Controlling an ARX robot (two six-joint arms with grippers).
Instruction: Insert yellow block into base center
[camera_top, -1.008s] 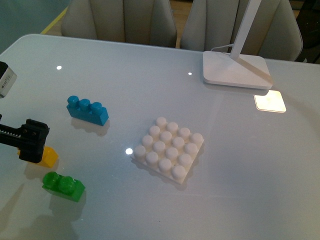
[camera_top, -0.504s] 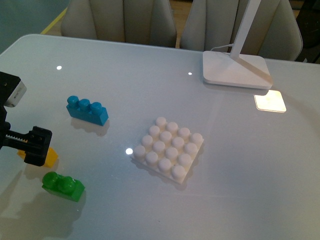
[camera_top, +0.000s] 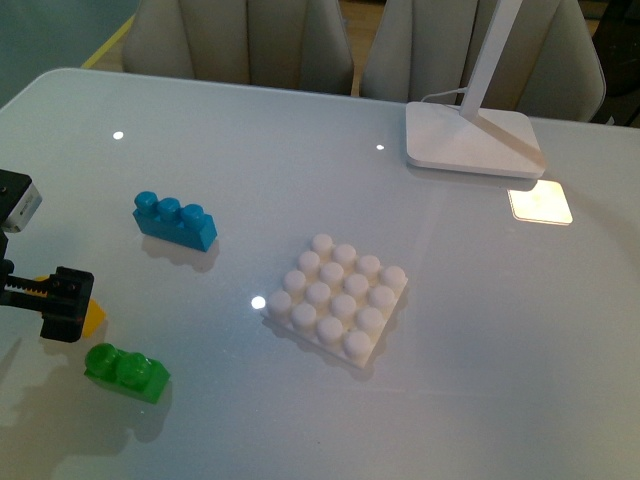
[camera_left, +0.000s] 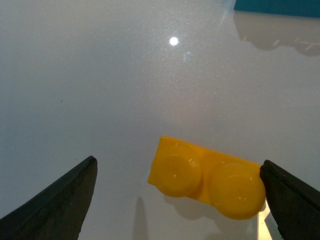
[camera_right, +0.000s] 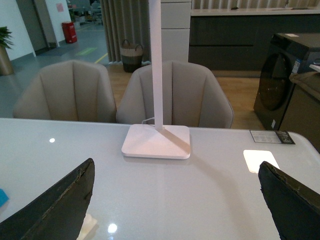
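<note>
The left gripper (camera_left: 177, 164) is held low over the table (camera_top: 300, 180) near its left edge, with the jaws spread wide and nothing gripped. The yellow block (camera_left: 207, 179) is seen lying on the table between the two fingers, studs upward. One end is at or against one finger (camera_left: 292, 197); whether they touch cannot be told. The other finger (camera_left: 60, 200) is kept well apart from it. In the front view the block is partly hidden by the gripper. The green brick (camera_top: 126, 372) is found just beside it on the side nearer the robot, and the blue brick (camera_top: 175, 220) farther off. The base (camera_top: 338, 298) is laid flat near the table's middle, well apart from the block, its studs uncovered. The right gripper (camera_right: 176, 165) is held above the table, opened wide with nothing between its fingers; the lamp foot (camera_right: 157, 141) is seen beyond it
</note>
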